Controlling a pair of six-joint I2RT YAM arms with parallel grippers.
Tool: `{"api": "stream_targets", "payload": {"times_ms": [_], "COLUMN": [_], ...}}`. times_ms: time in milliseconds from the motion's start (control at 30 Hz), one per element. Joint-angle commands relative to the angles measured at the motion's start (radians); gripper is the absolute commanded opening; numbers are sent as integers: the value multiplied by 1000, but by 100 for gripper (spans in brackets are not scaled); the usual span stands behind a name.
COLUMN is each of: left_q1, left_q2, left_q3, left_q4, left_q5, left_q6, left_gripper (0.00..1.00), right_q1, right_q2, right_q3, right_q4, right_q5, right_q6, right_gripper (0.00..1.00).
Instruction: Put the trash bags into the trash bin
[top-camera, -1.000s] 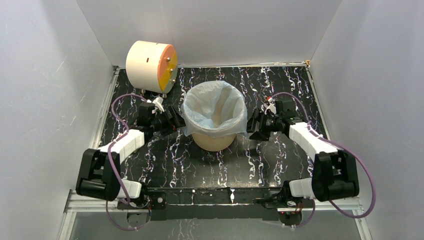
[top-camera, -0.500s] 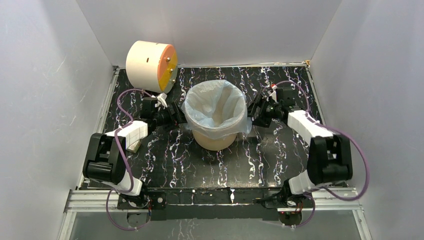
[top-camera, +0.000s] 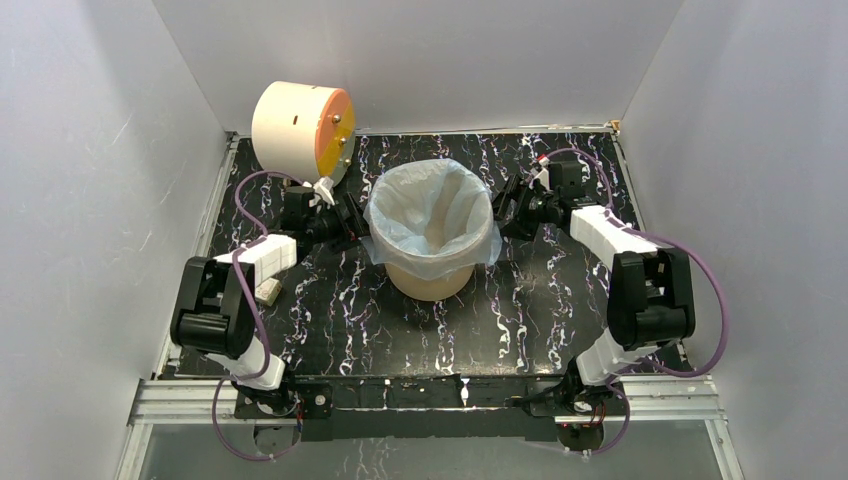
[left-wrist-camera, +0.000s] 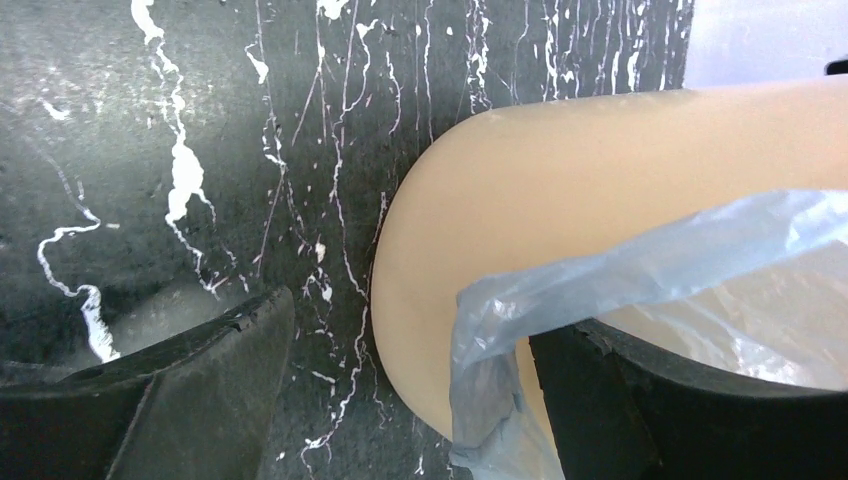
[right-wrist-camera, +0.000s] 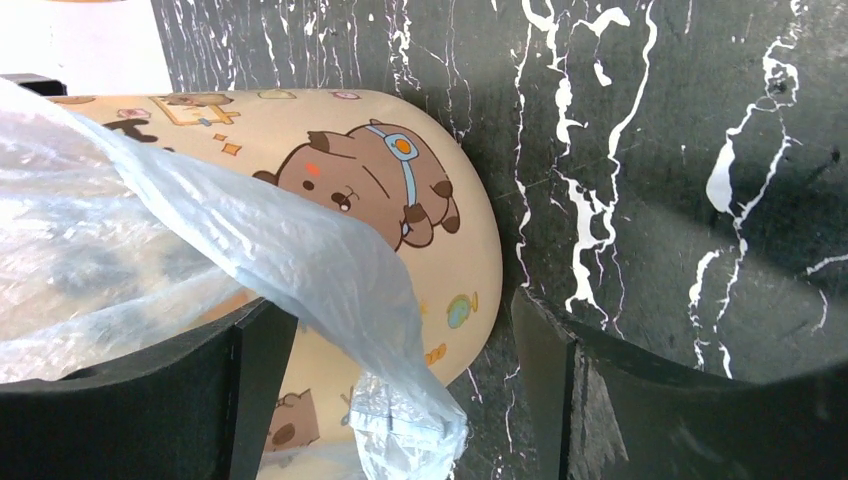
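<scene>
The trash bin (top-camera: 428, 277) is a tan bucket standing mid-table. The pale blue trash bag (top-camera: 431, 212) lines it, its hem folded out over the rim. My left gripper (top-camera: 352, 222) is at the bin's left side, open. In the left wrist view the bin wall (left-wrist-camera: 560, 170) and a hanging bag flap (left-wrist-camera: 500, 350) lie between the spread fingers of the left gripper (left-wrist-camera: 420, 325). My right gripper (top-camera: 503, 212) is at the bin's right side, open. In the right wrist view the right gripper (right-wrist-camera: 395, 325) has the bag hem (right-wrist-camera: 300, 250) draped loose between its fingers, over the cartoon-printed bin wall (right-wrist-camera: 400, 180).
A cream drum with an orange face (top-camera: 301, 131) lies at the back left, close behind the left arm. A small white box (top-camera: 267, 292) sits under the left forearm. White walls close in the black marbled table (top-camera: 340, 320) on three sides.
Both grippers have moved toward the far side along the bin's flanks. The right gripper's jaws have widened. The bag stays over the rim.
</scene>
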Motion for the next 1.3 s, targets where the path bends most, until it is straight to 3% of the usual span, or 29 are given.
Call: {"api": "stream_targets", "payload": {"times_ms": [0, 300, 433, 800, 1067, 1267], "left_q1": [1, -12, -14, -14, -16, -19], "left_q2": [36, 46, -35, -300, -352, -338], "left_q3": [11, -13, -71, -248, -345, -376], "left_q4": [114, 100, 43, -140, -126, -69], "left_q5": [129, 283, 223, 74, 49, 68], "left_q6": [-33, -23, -35, -11, -46, -73], "left_gripper": [83, 74, 74, 71, 70, 69], "right_q1": [26, 46, 46, 46, 47, 46], "right_q2": [33, -133, -217, -453, -458, -410], "right_q3": [28, -136, -223, -364, -485, -448], "right_q4": [62, 42, -18, -6, -6, -6], "right_q5": [-67, -112, 11, 19, 19, 19], "right_q6": [5, -13, -6, 13, 13, 13], "right_gripper": [88, 88, 89, 89, 89, 89]}}
